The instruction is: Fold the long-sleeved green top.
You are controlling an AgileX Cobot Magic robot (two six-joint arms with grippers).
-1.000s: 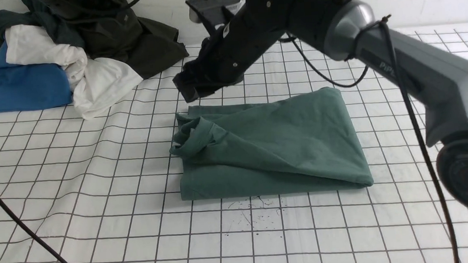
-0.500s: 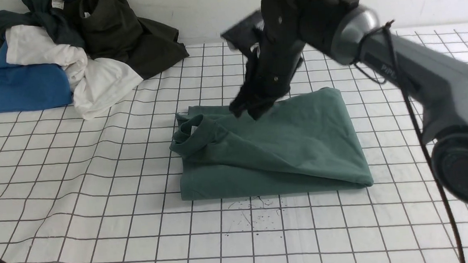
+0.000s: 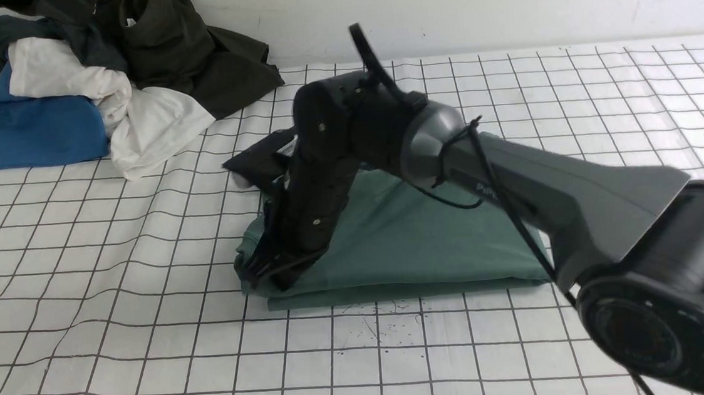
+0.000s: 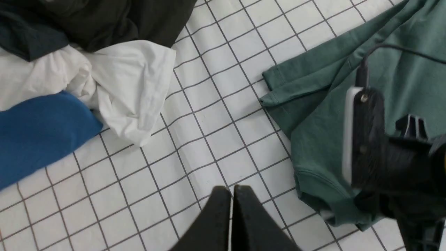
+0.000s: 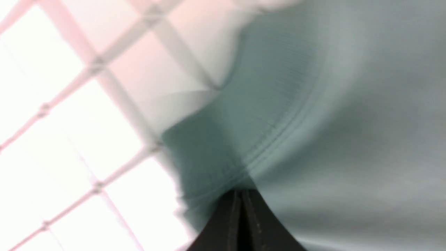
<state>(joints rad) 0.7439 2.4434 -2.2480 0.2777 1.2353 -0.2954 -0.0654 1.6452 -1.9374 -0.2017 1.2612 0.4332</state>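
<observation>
The green long-sleeved top (image 3: 430, 235) lies folded into a rough rectangle in the middle of the checked tablecloth. My right gripper (image 3: 265, 273) is shut and angled down, its fingertips pressed onto the left front corner of the fold, where the ribbed edge bunches. In the right wrist view the shut right gripper (image 5: 242, 191) touches the green top (image 5: 331, 104) right at a stitched seam, with no cloth seen between the fingers. My left gripper (image 4: 231, 188) is shut and empty above bare tablecloth, to the left of the green top (image 4: 313, 115).
A heap of other clothes sits at the back left: a blue piece (image 3: 26, 132), a white piece (image 3: 132, 120) and a dark olive-black garment (image 3: 190, 53). The gridded tablecloth (image 3: 151, 364) has wrinkles and small ink marks (image 3: 381, 327) just in front of the top.
My right arm swung from behind and above the top down to its left front corner, and its jaws closed on the way. The raised collar fold there is now pushed flat and leftward.
</observation>
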